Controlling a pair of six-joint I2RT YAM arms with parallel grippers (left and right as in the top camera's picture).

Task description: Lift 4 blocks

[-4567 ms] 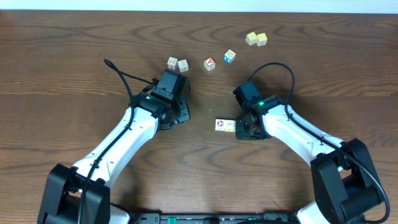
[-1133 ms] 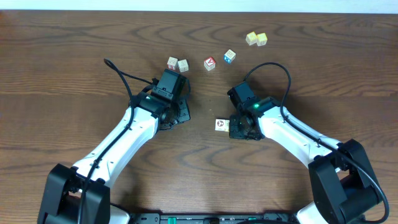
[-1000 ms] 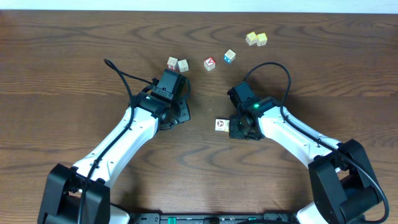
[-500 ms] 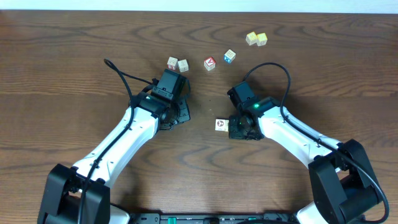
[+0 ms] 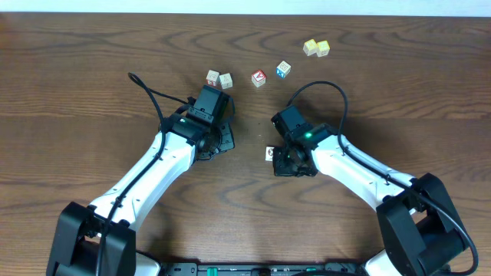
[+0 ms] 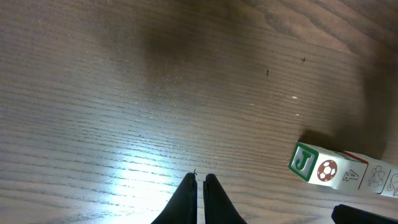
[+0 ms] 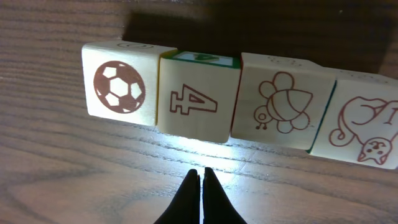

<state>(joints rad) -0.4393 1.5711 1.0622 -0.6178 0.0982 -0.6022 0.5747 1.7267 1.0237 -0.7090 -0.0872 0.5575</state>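
The 4 blocks [image 7: 236, 102] lie in one row on the wood and fill the right wrist view. Their top faces show a football, a 4, a bee and a cat. My right gripper [image 7: 201, 174] is shut with nothing in it, its tips just short of the 4 cube. From overhead, my right gripper [image 5: 287, 161] covers most of the blocks [image 5: 270, 153], and only their left end shows. In the left wrist view the blocks [image 6: 339, 173] sit at the lower right, a green J on the end face. My left gripper [image 6: 200, 180] is shut and empty, well to their left.
Along the far side lie two cream cubes [image 5: 219, 79], a red-faced cube [image 5: 258, 77], a blue-faced cube [image 5: 284, 69] and two pale yellow cubes [image 5: 316, 47]. Black cables [image 5: 322, 84] loop off both arms.
My right arm has shifted left and slightly toward me over the row, hiding more of it. The left arm has not moved.
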